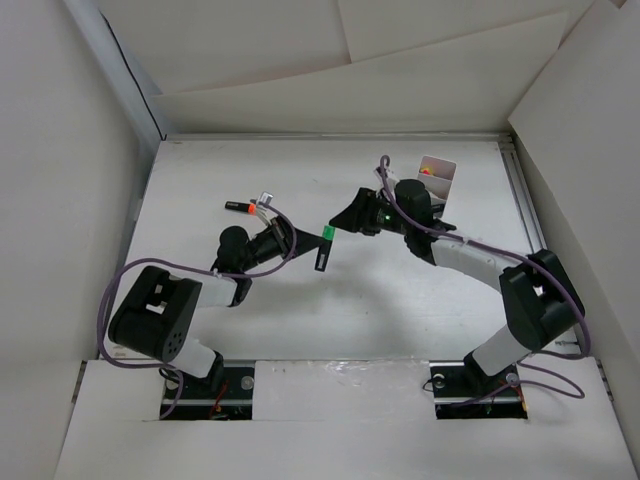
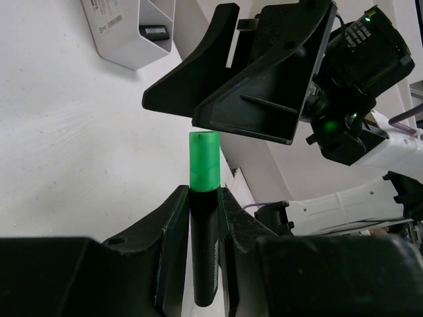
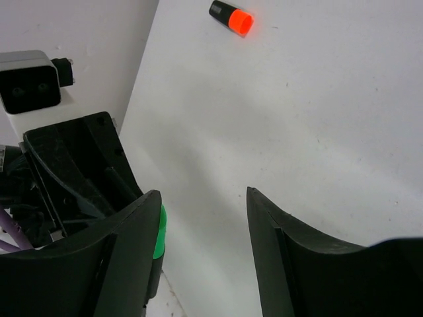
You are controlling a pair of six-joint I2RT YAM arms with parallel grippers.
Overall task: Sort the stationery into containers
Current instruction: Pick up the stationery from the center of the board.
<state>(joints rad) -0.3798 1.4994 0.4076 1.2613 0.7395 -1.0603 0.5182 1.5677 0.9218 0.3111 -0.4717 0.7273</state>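
Observation:
A black marker with a green cap [image 2: 203,170] lies level between the fingers of my left gripper [image 2: 203,198], which is shut on its black body. In the top view that marker [image 1: 324,246] hangs over the table's middle, held by the left gripper [image 1: 314,242]. My right gripper [image 1: 341,224] hovers just beyond the green cap, jaws open. In the right wrist view the right gripper [image 3: 201,205] is open, and the green cap [image 3: 160,232] peeks out at its left finger's inner edge. The white container [image 1: 437,172] stands at the back right.
A black marker with an orange-red end [image 1: 238,207] lies at the back left, also seen as the orange-ended marker [image 3: 231,18]. The white container [image 2: 132,33] shows a dark item in one compartment. White walls enclose the table.

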